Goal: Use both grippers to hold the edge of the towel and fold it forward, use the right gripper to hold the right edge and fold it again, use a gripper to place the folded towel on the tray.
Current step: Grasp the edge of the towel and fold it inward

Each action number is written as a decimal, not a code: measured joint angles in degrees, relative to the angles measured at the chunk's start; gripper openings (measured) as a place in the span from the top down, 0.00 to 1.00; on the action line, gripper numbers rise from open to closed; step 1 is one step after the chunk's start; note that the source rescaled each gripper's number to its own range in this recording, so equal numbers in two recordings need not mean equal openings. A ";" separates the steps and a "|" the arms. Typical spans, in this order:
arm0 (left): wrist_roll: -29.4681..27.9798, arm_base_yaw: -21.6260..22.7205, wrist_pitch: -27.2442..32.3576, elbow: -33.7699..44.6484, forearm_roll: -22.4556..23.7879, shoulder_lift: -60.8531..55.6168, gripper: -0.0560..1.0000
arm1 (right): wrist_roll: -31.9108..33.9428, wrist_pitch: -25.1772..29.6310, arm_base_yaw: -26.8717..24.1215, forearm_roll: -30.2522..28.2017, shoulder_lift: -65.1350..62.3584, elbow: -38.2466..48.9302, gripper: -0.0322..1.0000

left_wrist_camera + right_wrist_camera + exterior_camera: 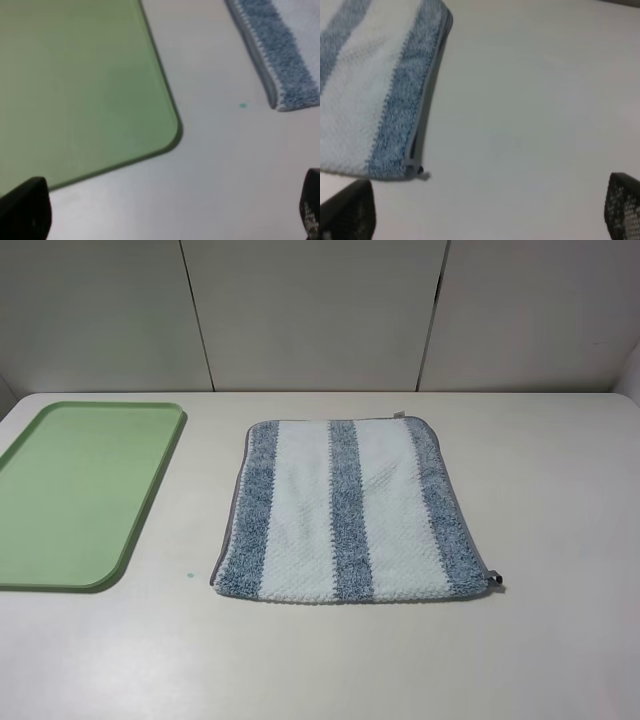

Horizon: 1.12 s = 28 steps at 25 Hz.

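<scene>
**Fault risks ahead of the first fold**

Left tool (167, 212): jaws apart, empty, over bare bench (225, 165) between the corner of the tray (75, 75) and the near-left corner of the towel (280, 55).

Right tool (485, 210): jaws apart, empty, beside the towel's near-right corner and its corner loop (420, 172).

The towel lies flat and unfolded mid-bench, well apart from the tray on its left.

Probable faults:
- Neither tool appears to be over the hem (232, 510). Closing here would likely catch nothing.
- Unequal pinches would likely skew the fold.
- A shallow bite on the thin hem may slip mid-lift.
- The loop may snag a finger.
- The left tool, near the tray, could nudge it.
</scene>
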 joint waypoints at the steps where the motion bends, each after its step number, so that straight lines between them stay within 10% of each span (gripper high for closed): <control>1: 0.16 -1.45 0.00 -1.05 0.66 1.54 0.00 | -1.33 0.00 0.00 0.00 2.66 -0.87 0.00; 14: 9.96 -23.25 1.00 -6.56 8.64 22.54 0.00 | -15.64 -3.28 7.20 0.15 31.17 -6.46 0.00; 28: 16.62 -34.92 -4.67 -6.56 8.70 43.93 0.00 | -26.95 -11.88 23.05 0.17 49.08 -6.63 0.00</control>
